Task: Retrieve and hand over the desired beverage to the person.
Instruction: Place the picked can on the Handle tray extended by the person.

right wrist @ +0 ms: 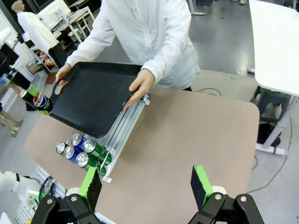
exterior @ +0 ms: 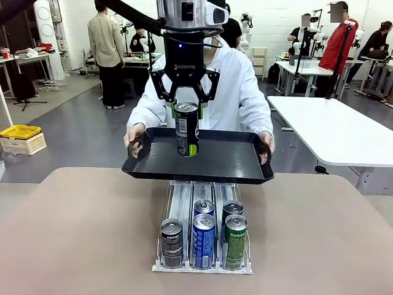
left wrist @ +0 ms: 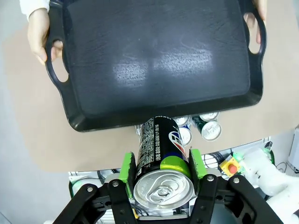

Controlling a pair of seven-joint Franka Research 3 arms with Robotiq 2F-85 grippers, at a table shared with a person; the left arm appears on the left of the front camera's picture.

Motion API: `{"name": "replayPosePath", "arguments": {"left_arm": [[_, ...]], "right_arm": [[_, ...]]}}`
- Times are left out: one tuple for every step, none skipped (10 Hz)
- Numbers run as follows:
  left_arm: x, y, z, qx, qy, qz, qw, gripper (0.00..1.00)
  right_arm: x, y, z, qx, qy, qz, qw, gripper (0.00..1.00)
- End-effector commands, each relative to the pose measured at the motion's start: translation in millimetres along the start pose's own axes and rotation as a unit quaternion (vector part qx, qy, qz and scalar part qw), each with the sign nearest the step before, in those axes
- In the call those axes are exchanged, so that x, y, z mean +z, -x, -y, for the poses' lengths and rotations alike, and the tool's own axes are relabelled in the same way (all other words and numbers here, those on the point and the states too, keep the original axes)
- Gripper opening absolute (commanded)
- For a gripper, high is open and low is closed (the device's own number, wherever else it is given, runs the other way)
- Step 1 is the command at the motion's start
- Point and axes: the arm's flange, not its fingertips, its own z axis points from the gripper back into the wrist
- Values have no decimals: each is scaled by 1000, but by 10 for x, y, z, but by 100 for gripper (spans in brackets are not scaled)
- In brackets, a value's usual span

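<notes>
Currently the left tool (exterior: 187,112) is clamping a black cola can (exterior: 186,132) upright by its upper body, green pads pressing both sides. The can is hanging over the black tray (exterior: 239,166), which the person (exterior: 242,86) is holding up by both handles at the far side of the table (exterior: 319,239), above the far end of the can rack (exterior: 184,200). Whether the can's base is touching the tray floor, cannot tell. In the left wrist view the can is sitting close to the tray's near rim, not its middle. The right tool (right wrist: 146,183) is hovering with jaws spread and nothing between them, over bare table on the right.

Risks, as judged:
- Letting go while the base is hanging clear is inviting a bounce and a topple, since a tall narrow can is tipping easily.
- The tray is resting on hands alone, so any dip is sending the can sliding over the near rim onto the racked cans (exterior: 202,230) below.
- Lifting away before the pads are clearing is dragging it over.
</notes>
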Motion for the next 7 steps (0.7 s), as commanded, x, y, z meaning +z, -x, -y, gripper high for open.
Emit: {"name": "replayPosePath", "arguments": {"left_arm": [[102, -364, -51, 16, 27, -15, 999, 58], [75, -515, -60, 24, 25, -12, 999, 58], [-3, -707, -91, 33, 17, -22, 999, 58], [-110, -843, -151, 42, 13, -23, 999, 58], [-237, -947, -217, 46, 4, -22, 999, 58], [-348, -1025, -266, 44, -10, -11, 999, 58], [-463, -1066, -291, 35, -22, -5, 999, 58]], "right_arm": [[-16, 2, 8, 0, -7, 1, 1000, 100], [-16, 2, 8, 0, -7, 1, 1000, 100], [-16, 2, 8, 0, -7, 1, 1000, 100], [-16, 2, 8, 0, -7, 1, 1000, 100], [-16, 2, 8, 0, -7, 1, 1000, 100], [-16, 2, 8, 0, -7, 1, 1000, 100], [-16, 2, 8, 0, -7, 1, 1000, 100]]}}
